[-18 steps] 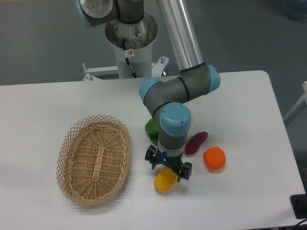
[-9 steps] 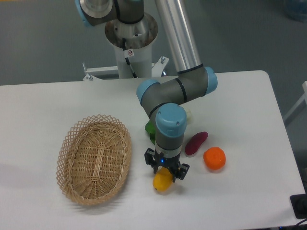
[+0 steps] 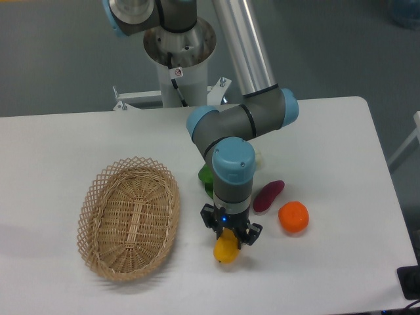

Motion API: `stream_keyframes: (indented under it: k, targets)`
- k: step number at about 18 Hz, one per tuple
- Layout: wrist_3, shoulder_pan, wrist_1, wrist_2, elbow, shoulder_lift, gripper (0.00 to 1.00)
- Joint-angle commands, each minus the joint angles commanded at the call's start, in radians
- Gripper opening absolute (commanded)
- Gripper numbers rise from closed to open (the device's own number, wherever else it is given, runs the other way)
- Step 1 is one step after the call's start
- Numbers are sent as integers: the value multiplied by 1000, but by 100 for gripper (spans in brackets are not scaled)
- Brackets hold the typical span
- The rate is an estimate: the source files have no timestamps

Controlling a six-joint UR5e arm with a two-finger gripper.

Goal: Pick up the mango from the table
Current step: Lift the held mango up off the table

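On the table (image 3: 79,138): mango (image 3: 226,250) is lying by the basket (image 3: 129,216).
Gripper (image 3: 230,239): fingers are squeezing the mango.

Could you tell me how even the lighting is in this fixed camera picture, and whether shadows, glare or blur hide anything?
In the fixed camera view, lighting is soft and even; the large white table shows no harsh glare. Only faint shadows sit under the woven wicker basket and the round orange fruit. The picture is mildly soft, without motion blur. The black two-finger gripper covers part of the yellow oval mango.
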Motion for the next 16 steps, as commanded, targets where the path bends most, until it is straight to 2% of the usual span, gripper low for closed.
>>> stream_keyframes:
  k: [3, 6, 8, 10, 13, 16]
  targets:
    - [52, 45, -29, -23, 3, 64, 52]
    - [129, 58, -107, -25, 40, 100, 53]
    - [133, 75, -194, -25, 81, 123, 52]
    - [178, 85, -285, -23, 132, 132, 52]
    - [195, 91, -380, -23, 202, 134, 52]
    - [196, 98, -422, -25, 241, 132, 52]
